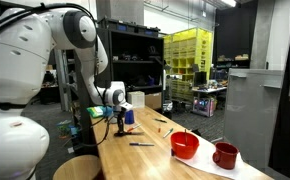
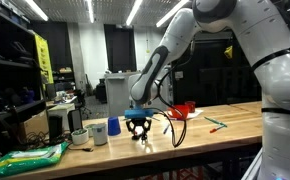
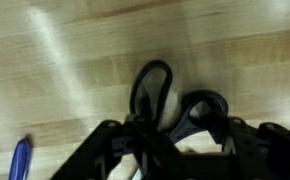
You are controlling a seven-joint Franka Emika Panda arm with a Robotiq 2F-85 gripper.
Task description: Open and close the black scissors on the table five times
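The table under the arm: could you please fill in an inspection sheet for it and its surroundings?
Surface: table, pale wood, long and narrow.
Job's things: black scissors on the wood; handle loops show in the wrist view.
Clutter: blue cup, white cup, red bowl, red mug, blue pen.
Grippers: tool down at the table, over the scissors; part open.
Cables: loose cable loops beside the tool.
Surroundings: yellow racks, ceiling strip lights.
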